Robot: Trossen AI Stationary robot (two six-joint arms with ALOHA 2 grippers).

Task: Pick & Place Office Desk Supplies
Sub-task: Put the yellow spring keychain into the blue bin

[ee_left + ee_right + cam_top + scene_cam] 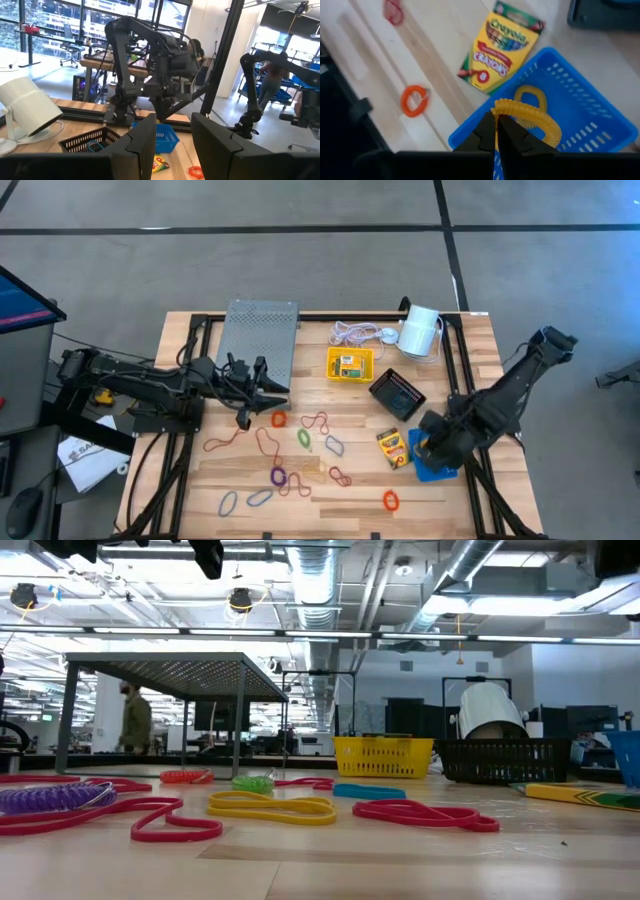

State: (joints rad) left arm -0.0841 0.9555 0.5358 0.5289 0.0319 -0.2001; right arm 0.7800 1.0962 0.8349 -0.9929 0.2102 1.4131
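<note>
Right now the right tool (496, 131) is pinched shut on a yellow coiled band (527, 116) just above the blue tray (580, 107). It looks light and floppy, best held by its rim. Beside the mesh stand (257, 340), the left tool (262, 392) waits, fingers apart, holding nothing.
</note>
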